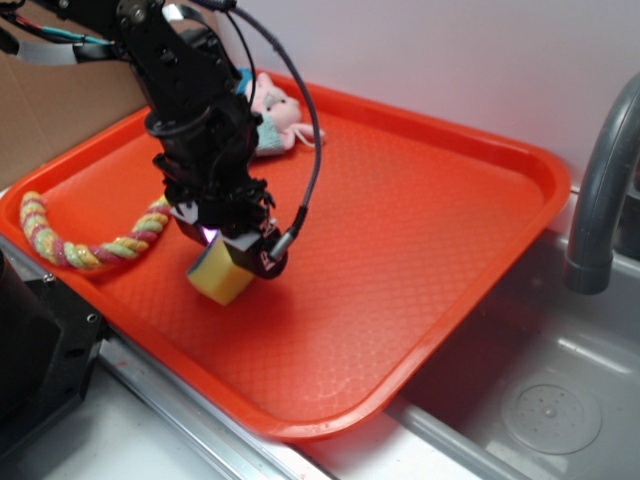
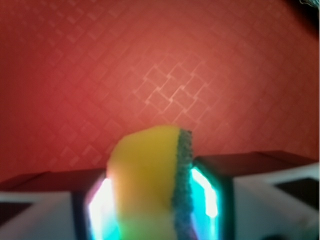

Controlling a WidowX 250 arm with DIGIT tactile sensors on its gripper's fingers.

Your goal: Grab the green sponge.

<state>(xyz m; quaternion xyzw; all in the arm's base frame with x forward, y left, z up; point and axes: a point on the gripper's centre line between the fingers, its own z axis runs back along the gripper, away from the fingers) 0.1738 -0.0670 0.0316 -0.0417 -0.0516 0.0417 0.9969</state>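
Note:
The green sponge (image 1: pixel 220 274) is a yellow foam block with a thin dark green scouring layer on one face. It stands on edge on the orange tray (image 1: pixel 420 230), towards the tray's front left. My gripper (image 1: pixel 228 258) comes down on it from above and is shut on it. In the wrist view the sponge (image 2: pixel 150 180) fills the gap between the two glowing pads (image 2: pixel 207 192), yellow body on the left, green layer on the right. The sponge's upper part is hidden by the fingers in the exterior view.
A multicoloured braided rope (image 1: pixel 80 245) curves along the tray's left side. A pale pink and teal cloth toy (image 1: pixel 272 118) lies at the tray's back. A grey faucet (image 1: pixel 600 200) and a sink drain (image 1: pixel 550 415) sit to the right. Cardboard (image 1: pixel 50 110) stands behind on the left.

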